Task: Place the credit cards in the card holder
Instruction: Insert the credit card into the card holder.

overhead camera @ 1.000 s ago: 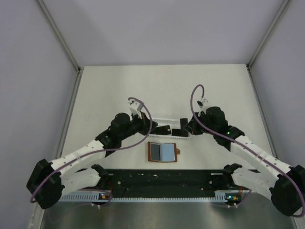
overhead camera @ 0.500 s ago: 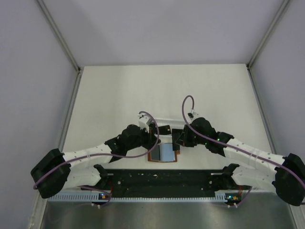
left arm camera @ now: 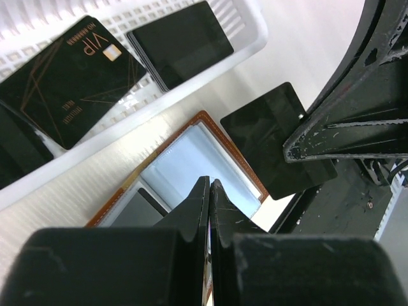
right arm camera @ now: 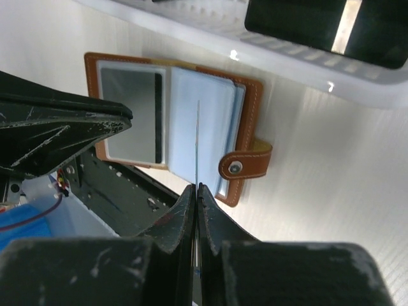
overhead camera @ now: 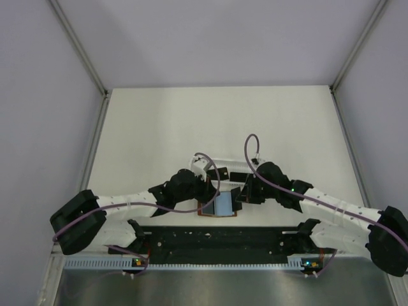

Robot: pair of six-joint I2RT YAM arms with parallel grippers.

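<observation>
The brown card holder (overhead camera: 218,205) lies open near the table's front edge, bluish pockets (left arm camera: 191,156) facing up. A dark card (right arm camera: 131,115) sits in its left pocket. My right gripper (right arm camera: 196,186) is shut on a black credit card (left arm camera: 268,134), seen edge-on (right arm camera: 197,140) above the right pocket beside the clasp tab (right arm camera: 245,162). My left gripper (left arm camera: 209,183) is shut, with nothing visible between its jaws, and its tips are low over the holder's middle. Whether they touch it I cannot tell. More black credit cards (left arm camera: 70,83) lie in the white basket (left arm camera: 252,38).
The white slotted basket (overhead camera: 220,164) stands just behind the holder, with another black card (right arm camera: 331,25) in it. A black rail (overhead camera: 217,239) runs along the near edge in front of the holder. Both arms crowd in over the holder from left and right.
Both grippers have come from the basket toward the near edge and now hang over the open card holder. The right one has brought a black card with it.
</observation>
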